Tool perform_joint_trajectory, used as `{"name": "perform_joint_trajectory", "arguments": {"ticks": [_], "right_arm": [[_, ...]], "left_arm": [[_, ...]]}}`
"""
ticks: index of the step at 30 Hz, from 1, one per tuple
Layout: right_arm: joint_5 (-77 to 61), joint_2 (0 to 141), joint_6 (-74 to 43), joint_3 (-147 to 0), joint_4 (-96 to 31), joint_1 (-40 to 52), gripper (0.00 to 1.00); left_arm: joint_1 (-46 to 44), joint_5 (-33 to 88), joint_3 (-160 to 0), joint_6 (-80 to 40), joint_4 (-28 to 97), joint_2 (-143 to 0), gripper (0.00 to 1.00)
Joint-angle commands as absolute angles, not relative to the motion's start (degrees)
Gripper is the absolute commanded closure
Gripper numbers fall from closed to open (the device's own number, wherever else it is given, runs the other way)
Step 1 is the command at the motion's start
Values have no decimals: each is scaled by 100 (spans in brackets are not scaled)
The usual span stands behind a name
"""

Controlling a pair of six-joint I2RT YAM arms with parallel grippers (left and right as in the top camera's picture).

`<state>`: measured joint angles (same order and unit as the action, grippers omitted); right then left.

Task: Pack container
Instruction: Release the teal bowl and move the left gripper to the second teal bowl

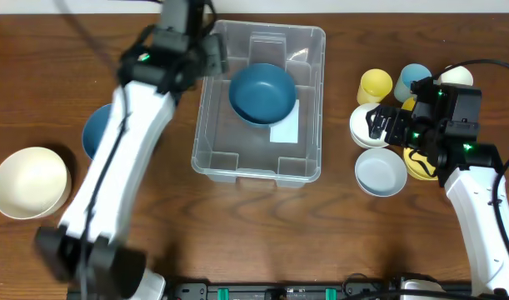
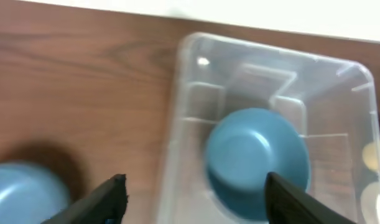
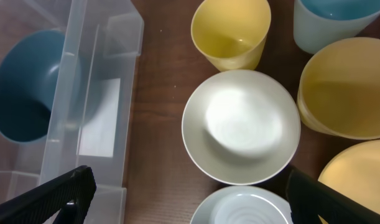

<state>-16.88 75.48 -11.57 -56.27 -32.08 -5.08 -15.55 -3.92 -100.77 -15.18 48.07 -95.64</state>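
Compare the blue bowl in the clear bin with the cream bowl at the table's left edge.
Colour: the blue bowl is dark teal, the cream bowl off-white. Place: the blue bowl lies inside the container, the cream bowl on the table outside it. Both are round and empty.

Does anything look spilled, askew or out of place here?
Nothing clearly wrong. The dark blue bowl lies inside the container, partly over its white label; whether it sits flat I cannot tell. The yellow cup and its neighbours to the right stand upright, with nothing spilled.
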Motion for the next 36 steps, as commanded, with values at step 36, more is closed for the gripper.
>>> {"name": "perform_joint_trajectory", "arguments": {"ticks": [36], "right_arm": [[-1669,7533,-1221,-5732,-3343,-519,1]], "left_arm": [[2536,187,-9574,-1750,6628,-11869,46]]}}
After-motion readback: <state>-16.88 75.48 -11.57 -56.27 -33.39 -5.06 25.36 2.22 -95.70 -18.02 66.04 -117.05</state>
